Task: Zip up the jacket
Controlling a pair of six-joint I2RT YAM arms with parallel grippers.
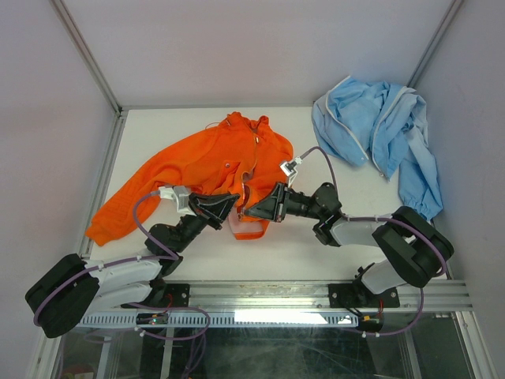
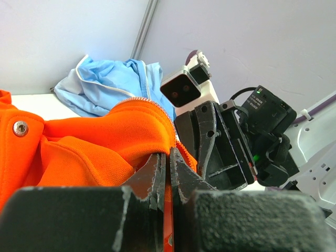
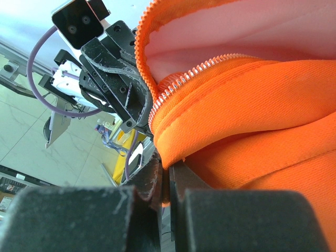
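Well, the table (image 1: 276, 253) is white and flat. Pale grey walls (image 1: 237, 47) stand around it, with thin metal posts in the far corners. A silver rail (image 1: 276, 296) runs along the near edge, where both arms are fixed. A light blue garment (image 1: 379, 126) lies crumpled in the far right corner, partly hanging off the table's right edge.

Most of the orange jacket (image 1: 197, 162) lies on the left and middle of the table. One long sleeve reaches out toward the near left edge. The collar end points to the far side.

The left gripper (image 1: 229, 207) and the right gripper (image 1: 251, 212) meet nose to nose at the jacket's bottom edge, near the front middle of the table. Both are pinched tight on the orange cloth. In the left wrist view, a thin strip of orange sits squeezed between the left fingers (image 2: 157, 176). In the right wrist view, the right fingers (image 3: 181, 181) clamp the jacket's edge just below the zipper (image 3: 194, 73). The zipper teeth are apart there, and the pale lining (image 3: 236, 37) shows above them.
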